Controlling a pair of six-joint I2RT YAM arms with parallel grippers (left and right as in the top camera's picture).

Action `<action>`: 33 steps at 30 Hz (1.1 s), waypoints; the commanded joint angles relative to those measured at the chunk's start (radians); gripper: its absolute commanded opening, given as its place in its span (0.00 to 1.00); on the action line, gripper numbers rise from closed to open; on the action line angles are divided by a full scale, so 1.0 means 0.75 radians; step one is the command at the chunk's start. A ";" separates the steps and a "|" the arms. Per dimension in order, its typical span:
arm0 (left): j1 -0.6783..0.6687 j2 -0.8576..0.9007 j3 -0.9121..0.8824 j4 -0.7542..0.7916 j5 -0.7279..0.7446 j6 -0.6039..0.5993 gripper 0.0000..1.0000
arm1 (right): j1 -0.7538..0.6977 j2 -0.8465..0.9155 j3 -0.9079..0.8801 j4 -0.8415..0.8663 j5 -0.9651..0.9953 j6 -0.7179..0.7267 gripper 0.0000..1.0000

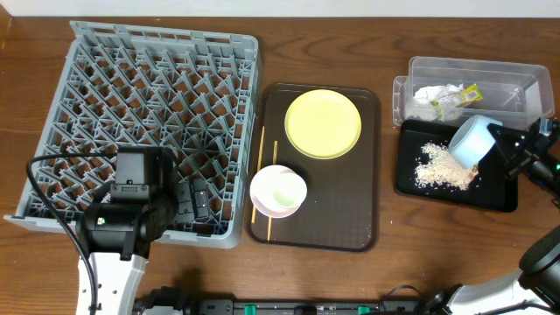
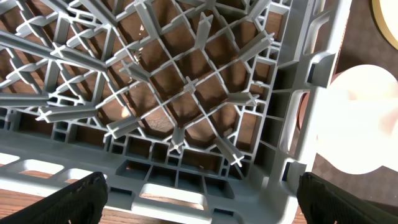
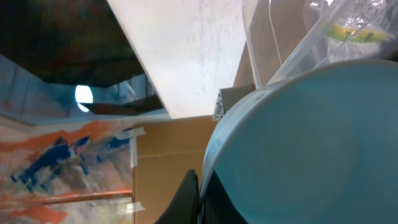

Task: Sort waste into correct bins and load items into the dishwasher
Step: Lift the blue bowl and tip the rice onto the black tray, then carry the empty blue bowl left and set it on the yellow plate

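Right tool (image 1: 499, 142) pinching light blue bowl (image 1: 473, 141) by rim, right of frame, bowl tipped with mouth toward black tray (image 1: 409, 182); crumbs (image 1: 442, 168) heaped beneath. We want steep tilt, gentle shake, mouth inside tray walls (no scatter onto table (image 1: 394, 35)). Next, we judge, bowl goes over yellow plate, middle of frame. Left tool (image 1: 191, 203) spread wide, empty, over rack's lower edge.

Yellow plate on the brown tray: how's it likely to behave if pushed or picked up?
Yellow plate lies flat on the brown tray with a low rim, so getting under its edge is probably hard. It looks rigid and smooth, so a push would likely slide it, not tip it. It might knock the white bowl nearby.
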State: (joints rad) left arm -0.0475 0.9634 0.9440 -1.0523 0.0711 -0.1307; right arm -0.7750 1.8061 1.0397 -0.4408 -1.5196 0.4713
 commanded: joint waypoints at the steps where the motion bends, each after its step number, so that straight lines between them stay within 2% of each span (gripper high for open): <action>1: 0.005 -0.002 0.026 -0.009 -0.011 -0.002 0.98 | 0.067 -0.011 0.014 -0.001 -0.051 0.012 0.01; 7: 0.005 -0.002 0.026 -0.009 -0.011 -0.002 0.98 | 0.271 -0.081 0.015 0.050 -0.051 -0.060 0.01; 10: 0.005 -0.002 0.026 -0.009 -0.011 -0.002 0.98 | 0.406 -0.174 0.018 0.269 -0.040 -0.014 0.01; 14: 0.005 -0.002 0.026 -0.009 -0.011 -0.002 0.98 | 0.657 -0.279 0.018 0.616 0.107 0.187 0.01; 17: 0.005 -0.002 0.026 -0.009 -0.011 -0.002 0.98 | 0.837 -0.289 0.018 0.784 0.233 0.278 0.01; 21: 0.005 -0.002 0.026 -0.009 -0.011 -0.002 0.98 | 1.041 -0.288 0.018 0.877 0.460 0.254 0.01; 24: 0.005 -0.002 0.026 -0.009 -0.011 -0.002 0.98 | 1.184 -0.288 0.018 0.897 0.660 0.127 0.01; 26: 0.005 -0.002 0.026 -0.009 -0.011 -0.002 0.98 | 1.300 -0.288 0.018 0.869 0.844 -0.036 0.01; 33: 0.005 -0.002 0.026 -0.009 -0.011 -0.002 0.98 | 1.550 -0.288 0.018 0.613 1.518 -0.431 0.01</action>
State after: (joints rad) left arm -0.0475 0.9634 0.9443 -1.0534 0.0711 -0.1307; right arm 0.3210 1.5917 1.0500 0.0589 -0.7189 0.3584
